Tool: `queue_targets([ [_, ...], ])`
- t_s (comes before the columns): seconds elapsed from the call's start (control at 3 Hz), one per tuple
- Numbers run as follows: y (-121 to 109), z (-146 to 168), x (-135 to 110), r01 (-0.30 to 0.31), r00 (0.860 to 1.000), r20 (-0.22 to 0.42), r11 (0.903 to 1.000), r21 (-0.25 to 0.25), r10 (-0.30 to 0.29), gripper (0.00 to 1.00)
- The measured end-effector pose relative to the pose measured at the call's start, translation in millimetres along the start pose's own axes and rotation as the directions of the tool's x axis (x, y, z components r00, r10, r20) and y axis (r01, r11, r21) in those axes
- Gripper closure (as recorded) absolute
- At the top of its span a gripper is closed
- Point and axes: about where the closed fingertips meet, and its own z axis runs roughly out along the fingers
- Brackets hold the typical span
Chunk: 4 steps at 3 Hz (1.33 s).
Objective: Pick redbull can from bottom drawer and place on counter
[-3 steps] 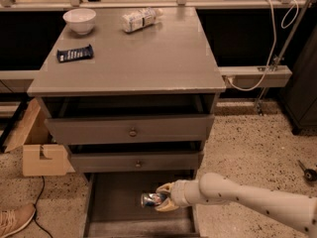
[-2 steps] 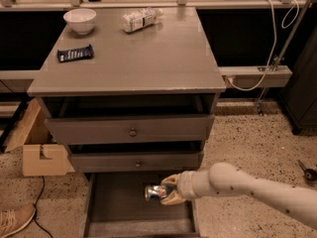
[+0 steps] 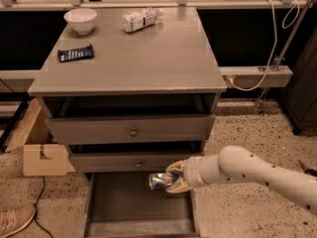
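Pincer (image 3: 174,181) clamped on redbull can (image 3: 159,181), can held on its side over the open bottom drawer (image 3: 138,209), just under the middle drawer front (image 3: 124,161), worktop (image 3: 158,63) above carrying dark-blue packet (image 3: 75,53), white bowl (image 3: 80,20), plastic bottle (image 3: 141,19) lying flat.

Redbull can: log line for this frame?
stage: can grasped | gripper: shut on redbull can, held over open bottom drawer | counter: can not yet placed
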Motion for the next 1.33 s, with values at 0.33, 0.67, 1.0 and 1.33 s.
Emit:
queue_targets([
  [0.33, -1.3, -41.0, -32.1, 0.04, 0.999, 0.006, 0.9982, 0.045, -0.04, 1.0],
  [0.67, -11.8, -115.5, -77.0, 0.092, 0.995, -0.055, 0.9875, 0.128, -0.085, 1.0],
  [1.0, -35.3, -181.9, -112.3, 0.145, 0.987, -0.099, 0.9713, 0.189, -0.128, 1.0],
  [1.33, -76.0, -244.5, -142.2, 0.216, 0.974, -0.13, 0.9409, 0.261, -0.187, 1.0],
])
